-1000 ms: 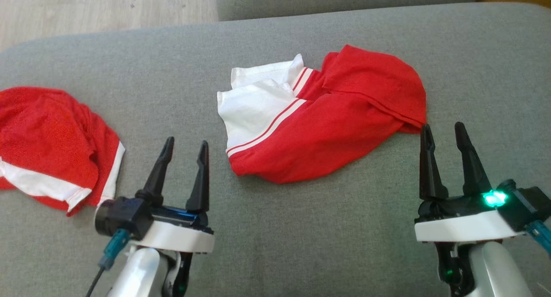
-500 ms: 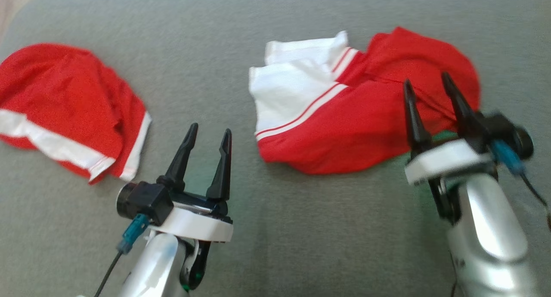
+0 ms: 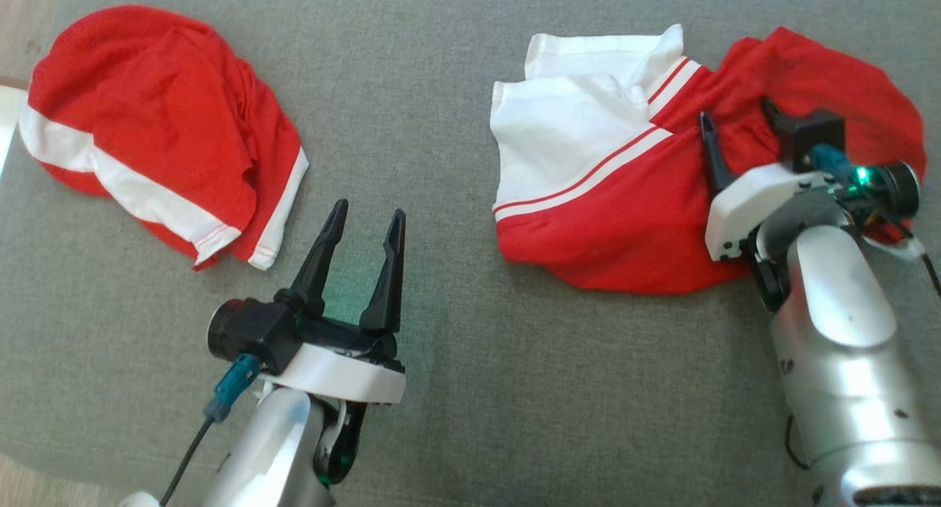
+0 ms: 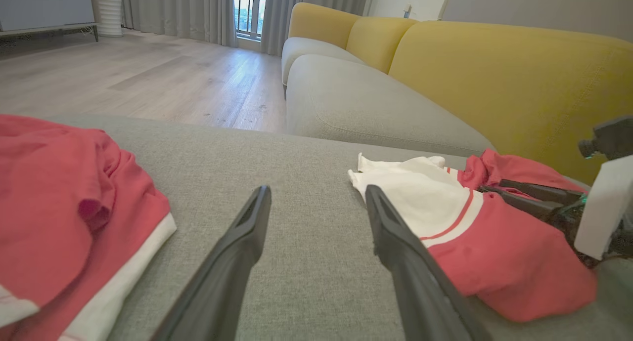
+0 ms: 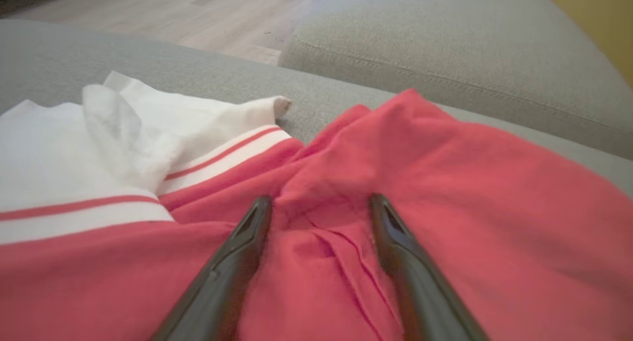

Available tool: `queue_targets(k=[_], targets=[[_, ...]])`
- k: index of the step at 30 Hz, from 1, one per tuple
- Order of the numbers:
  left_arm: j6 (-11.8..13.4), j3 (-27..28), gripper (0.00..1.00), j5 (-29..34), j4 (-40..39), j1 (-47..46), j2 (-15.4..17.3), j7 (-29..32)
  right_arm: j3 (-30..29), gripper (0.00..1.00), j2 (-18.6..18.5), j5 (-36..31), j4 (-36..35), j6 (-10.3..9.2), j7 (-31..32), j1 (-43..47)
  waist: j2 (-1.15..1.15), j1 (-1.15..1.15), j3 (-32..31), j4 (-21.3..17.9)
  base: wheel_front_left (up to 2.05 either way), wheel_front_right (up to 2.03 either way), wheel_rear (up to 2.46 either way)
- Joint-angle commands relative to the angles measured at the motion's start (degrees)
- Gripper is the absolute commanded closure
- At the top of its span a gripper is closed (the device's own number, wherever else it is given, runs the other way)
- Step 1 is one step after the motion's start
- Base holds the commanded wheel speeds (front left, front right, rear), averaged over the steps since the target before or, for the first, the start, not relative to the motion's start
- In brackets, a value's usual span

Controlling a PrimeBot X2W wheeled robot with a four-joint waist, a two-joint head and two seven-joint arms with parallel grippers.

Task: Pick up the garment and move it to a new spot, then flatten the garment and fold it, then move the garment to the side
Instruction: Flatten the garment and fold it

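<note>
At seven o'clock in the head view, nearest, the left hand (image 3: 369, 209) hovers spread over bare grey cushion (image 3: 441, 389). Farther off, at two o'clock, the right hand (image 3: 735, 114) is spread too, its fingertips down at the red part of the garment (image 3: 603, 228) with a raised crease (image 5: 316, 217) between them. The cloth looks thin, limp and light, likely to sag and slide, so pinching that crease seems soundest. A second red garment (image 3: 147, 117) lies at ten o'clock.

The left hand (image 4: 317, 192) hangs over the grey cushion (image 4: 306, 153), fingers spread; at right lies the red-and-white garment (image 4: 494, 262), the right hand (image 4: 489, 184) low over its red part; another red garment (image 4: 59, 202) lies at left.
</note>
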Motion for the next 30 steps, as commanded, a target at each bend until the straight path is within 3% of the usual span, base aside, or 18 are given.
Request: queue_targets(k=[1, 5, 6, 7, 8, 20, 30], targets=[[-0.2, 1.7, 0.00, -0.1, -1.5, -1.7, 0.1, -0.5, 1.0, 0.00, 0.3, -0.3, -0.8, -0.04, 0.2, -1.6, 0.00, -0.01, 0.3, 0.1, 0.00, 0.00, 0.00], [-0.2, 1.1, 0.00, -0.8, -1.4, -2.0, 0.1, -0.5, 0.2, 0.00, 0.3, -0.6, 3.9, -0.04, 0.4, -3.8, 0.00, -0.01, 0.6, 0.1, 0.00, 0.00, 0.00], [-0.2, 1.0, 0.00, -0.9, -1.3, -2.2, 0.1, -0.5, -0.1, 0.22, 0.3, -0.4, 4.8, -0.04, 0.1, -4.2, 0.00, -0.01, 0.6, 0.1, 0.00, 0.00, 0.00], [-0.1, 1.0, 0.00, -0.9, -1.2, -2.4, 0.1, -0.5, -0.4, 0.82, 0.3, -0.2, 5.6, -0.04, -0.4, -4.6, 0.00, -0.01, 0.6, 0.1, 0.00, 0.00, 0.00], [-0.1, 1.0, 0.00, -0.9, -1.1, -2.6, 0.1, -0.5, -0.6, 1.00, 0.3, -0.1, 6.1, -0.04, -1.3, -4.9, 0.00, -0.01, 0.5, 0.0, 0.00, 0.00, 0.00], [0.1, 3.2, 0.00, -0.1, -0.8, -0.9, 0.1, -0.5, -1.0, 1.00, 0.3, 5.8, 6.3, -0.04, -12.0, -6.0, 0.00, -0.01, -4.9, -4.3, 0.00, 0.00, 0.00], [0.9, 5.7, 0.00, -0.1, -1.1, 3.6, 0.1, -0.5, 3.4, 1.00, 0.1, 15.0, -6.2, -0.04, -10.3, 8.7, 0.00, -0.01, -13.0, -9.4, 0.00, 0.00, 0.00]])
